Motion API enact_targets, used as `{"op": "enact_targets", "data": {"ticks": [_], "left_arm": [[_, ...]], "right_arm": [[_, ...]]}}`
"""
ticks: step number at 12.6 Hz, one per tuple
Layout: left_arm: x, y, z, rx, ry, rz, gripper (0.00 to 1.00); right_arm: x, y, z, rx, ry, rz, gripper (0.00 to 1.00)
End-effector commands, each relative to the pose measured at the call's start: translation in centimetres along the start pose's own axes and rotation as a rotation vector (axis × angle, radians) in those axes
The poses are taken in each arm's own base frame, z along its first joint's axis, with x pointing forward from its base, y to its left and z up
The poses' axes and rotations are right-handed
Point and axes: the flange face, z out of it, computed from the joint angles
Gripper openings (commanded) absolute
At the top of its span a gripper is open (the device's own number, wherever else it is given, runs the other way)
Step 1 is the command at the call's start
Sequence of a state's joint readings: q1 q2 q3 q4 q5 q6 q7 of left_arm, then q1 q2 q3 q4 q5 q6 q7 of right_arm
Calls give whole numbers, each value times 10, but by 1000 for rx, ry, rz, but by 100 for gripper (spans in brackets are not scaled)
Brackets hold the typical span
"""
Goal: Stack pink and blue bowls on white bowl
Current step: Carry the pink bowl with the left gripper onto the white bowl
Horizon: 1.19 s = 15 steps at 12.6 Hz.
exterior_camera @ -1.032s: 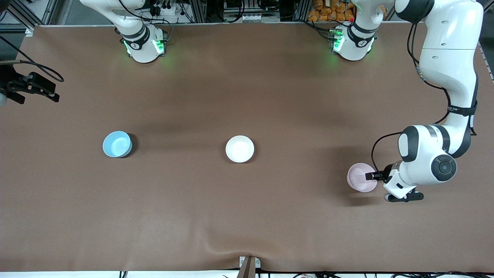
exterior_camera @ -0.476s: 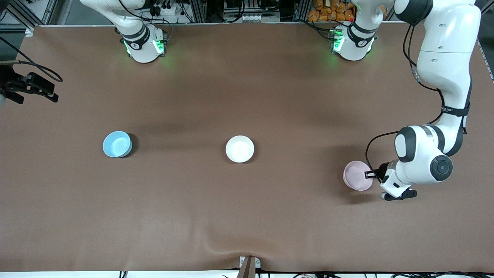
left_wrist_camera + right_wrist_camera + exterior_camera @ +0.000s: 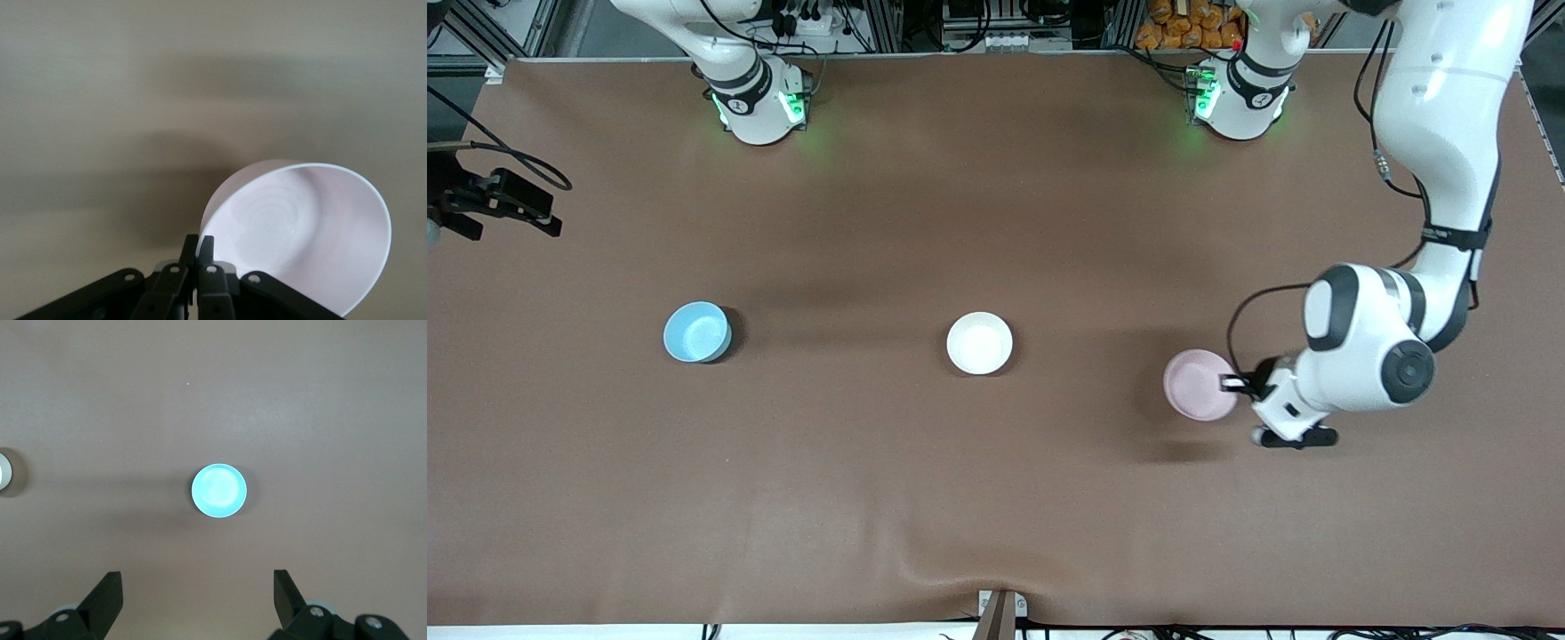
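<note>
The pink bowl (image 3: 1200, 384) hangs clear of the brown table (image 3: 996, 498), its shadow on the cloth below it, toward the left arm's end. The left gripper (image 3: 1234, 384) holds it by the rim, the 2 fingers (image 3: 198, 248) pinched together on the wall with the bowl's open mouth tilted toward the wrist camera (image 3: 300, 230). The white bowl (image 3: 979, 343) sits upright near the table's middle, well apart from the pink one. The blue bowl (image 3: 696, 332) sits upright toward the right arm's end, well apart from the white bowl (image 3: 5, 470). The right gripper (image 3: 197, 603) waits high above the blue bowl (image 3: 219, 491), fingers spread wide.
</note>
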<state>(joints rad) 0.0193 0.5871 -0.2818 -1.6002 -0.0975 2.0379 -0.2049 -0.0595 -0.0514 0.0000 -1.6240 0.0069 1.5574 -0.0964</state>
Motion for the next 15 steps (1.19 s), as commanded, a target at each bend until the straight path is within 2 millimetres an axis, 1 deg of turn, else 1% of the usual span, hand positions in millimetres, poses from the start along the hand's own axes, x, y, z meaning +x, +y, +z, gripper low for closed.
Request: {"op": "enact_targets", "data": {"ticks": [1,2,3,5,6,7,8,10,11,12,13,14,15], "left_arm": [[-29,68,-7,-31,-20,-65,0],[-40,107,-8,-32,-15,-96,0],[-54,140,-3,-24,-18,-117,0],[-79,203,15,-7,-16,-133,0],[-82,219,25,-9,-20,-162,0],[-84,234,32,-17,-14,-181,0],[-91,250,44,-26,-9,-182,0],[-98,272,65,-41,19,-180,0],[-101,276,79,-27,27,-174,0],[-101,278,87,-14,42,-167,0],[-104,284,96,-15,49,-157,0],[-104,287,98,-27,61,-154,0],[-103,288,104,-31,62,-155,0]], "right_arm": [[2,5,-3,-2,0,12,100],[2,5,-3,-2,0,12,100],[2,4,-3,-3,1,11,100],[2,5,-3,-2,0,12,100],[2,6,-3,-3,1,14,100],[2,7,-2,-2,-2,16,100],[2,8,-1,-2,-3,17,100],[2,6,-2,-2,-2,13,100],[2,5,-2,-2,-2,14,100],[2,6,-2,-2,-2,17,100],[4,9,2,0,-9,22,100],[9,11,10,6,-22,23,100],[9,14,11,10,-22,28,100]]}}
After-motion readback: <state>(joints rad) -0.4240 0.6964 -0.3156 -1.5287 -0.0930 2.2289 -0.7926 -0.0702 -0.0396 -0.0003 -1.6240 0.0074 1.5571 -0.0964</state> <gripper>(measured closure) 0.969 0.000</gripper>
